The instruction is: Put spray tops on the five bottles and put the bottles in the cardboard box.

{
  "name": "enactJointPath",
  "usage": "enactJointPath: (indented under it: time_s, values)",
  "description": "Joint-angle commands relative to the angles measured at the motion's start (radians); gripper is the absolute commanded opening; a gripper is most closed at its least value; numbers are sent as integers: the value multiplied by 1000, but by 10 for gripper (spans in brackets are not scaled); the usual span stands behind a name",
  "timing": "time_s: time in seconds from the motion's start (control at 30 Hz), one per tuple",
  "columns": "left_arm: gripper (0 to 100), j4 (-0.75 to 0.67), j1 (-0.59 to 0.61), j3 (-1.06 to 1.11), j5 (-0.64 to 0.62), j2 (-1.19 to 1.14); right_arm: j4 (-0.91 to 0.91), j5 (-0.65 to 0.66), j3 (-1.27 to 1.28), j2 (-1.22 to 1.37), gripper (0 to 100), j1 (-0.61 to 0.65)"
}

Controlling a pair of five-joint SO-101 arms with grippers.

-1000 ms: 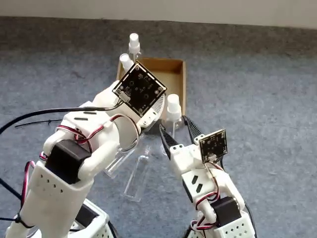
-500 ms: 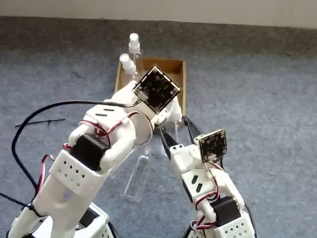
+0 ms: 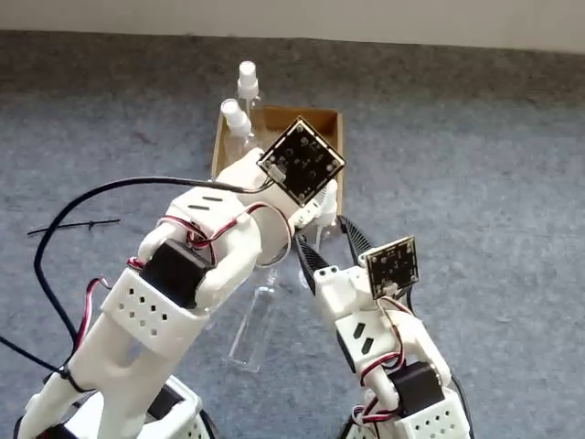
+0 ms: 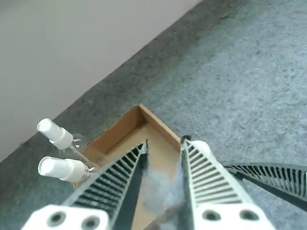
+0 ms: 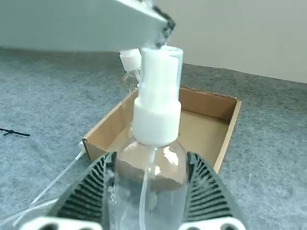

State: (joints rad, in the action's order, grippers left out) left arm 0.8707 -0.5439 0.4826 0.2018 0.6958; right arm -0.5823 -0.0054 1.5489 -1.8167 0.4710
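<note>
My right gripper (image 5: 149, 160) is shut on a clear upright bottle (image 5: 148, 187) that carries a white spray top (image 5: 156, 105). It stands just in front of the cardboard box (image 3: 324, 123). The left arm leans over from the left, and one finger of my left gripper (image 4: 164, 143) lies across that spray top, pressing on it. In the high view most of the top shows just below the left wrist board, and the right gripper (image 3: 329, 242) holds the bottle (image 3: 320, 240) below it. Two capped bottles (image 3: 247, 78) (image 3: 235, 114) stand at the box's far left corner.
Clear uncapped bottles (image 3: 251, 320) lie on the grey carpet between the arm bases. A loose white dip tube (image 5: 57, 179) lies beside the box. A black cable tie (image 3: 73, 226) lies to the left. Open carpet stretches to the right.
The left arm swung right and forward, bringing one finger over the spray top of the held bottle. The right arm and its bottle stayed put.
</note>
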Motion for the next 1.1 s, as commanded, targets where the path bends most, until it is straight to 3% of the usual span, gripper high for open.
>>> enactJointPath:
  time_s: [0.0,0.2,0.33,0.5,0.8,1.07]
  values:
    - [159,95,-4,-125,11,87,27,0,-13,-12,5,-10]
    - [188,264,12,-228,92,240,27,0,-19,-12,5,-13]
    - [188,321,151,-165,68,338,41,37,-71,4,5,-15]
    - [189,316,364,110,40,449,91,58,-225,166,5,-15]
    - [194,9,415,610,-29,733,225,55,-642,805,5,-2]
    - [194,-60,423,805,-52,915,226,54,-799,1041,5,211]
